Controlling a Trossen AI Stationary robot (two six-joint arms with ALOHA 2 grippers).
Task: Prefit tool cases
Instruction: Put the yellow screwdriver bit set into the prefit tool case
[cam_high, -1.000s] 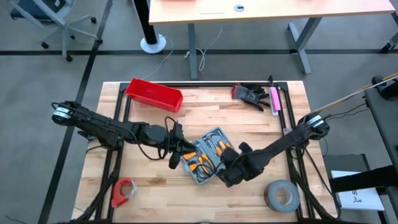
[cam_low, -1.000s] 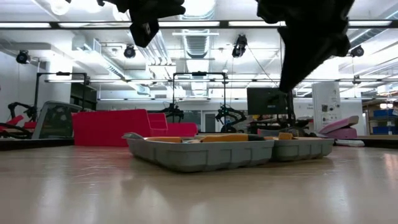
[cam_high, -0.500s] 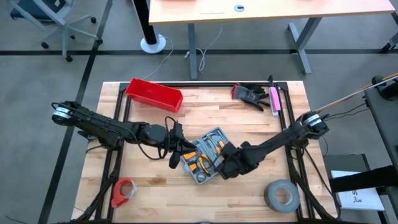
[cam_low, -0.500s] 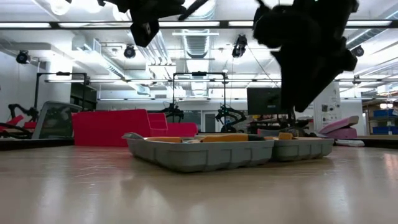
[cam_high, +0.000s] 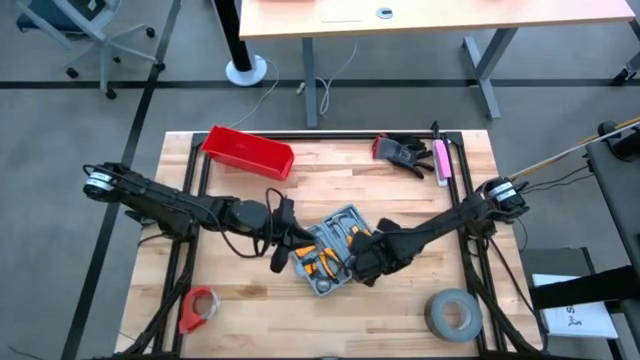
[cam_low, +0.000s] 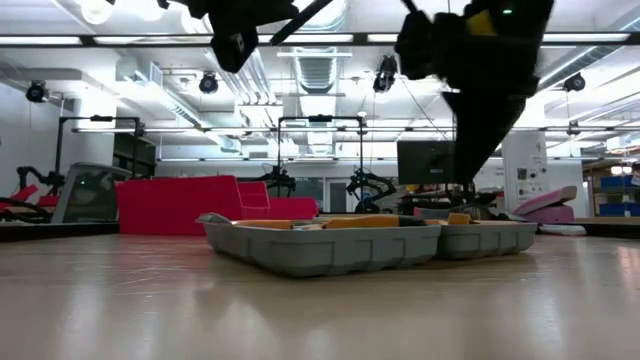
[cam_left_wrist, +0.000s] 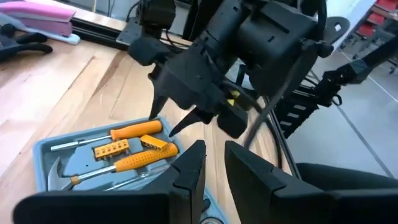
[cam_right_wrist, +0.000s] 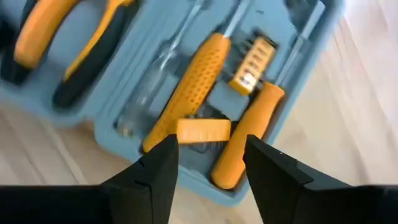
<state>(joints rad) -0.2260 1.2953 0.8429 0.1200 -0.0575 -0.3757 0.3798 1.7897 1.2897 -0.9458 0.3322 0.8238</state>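
Right gripper (cam_right_wrist: 205, 155) hovers over the tool case (cam_right_wrist: 205, 74) — 2 fingers spread, empty.

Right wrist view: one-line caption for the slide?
Open right gripper hovering over the open tool case, directly above a loose yellow bit holder lying between an orange-handled hammer and screwdriver.

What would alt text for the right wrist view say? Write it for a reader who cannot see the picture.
Looking down past the right gripper, its two dark fingers apart and empty, onto the open grey-blue tool case on the wooden table. In its recesses lie an orange-handled hammer and screwdriver, a yellow bit holder and orange-and-black pliers.
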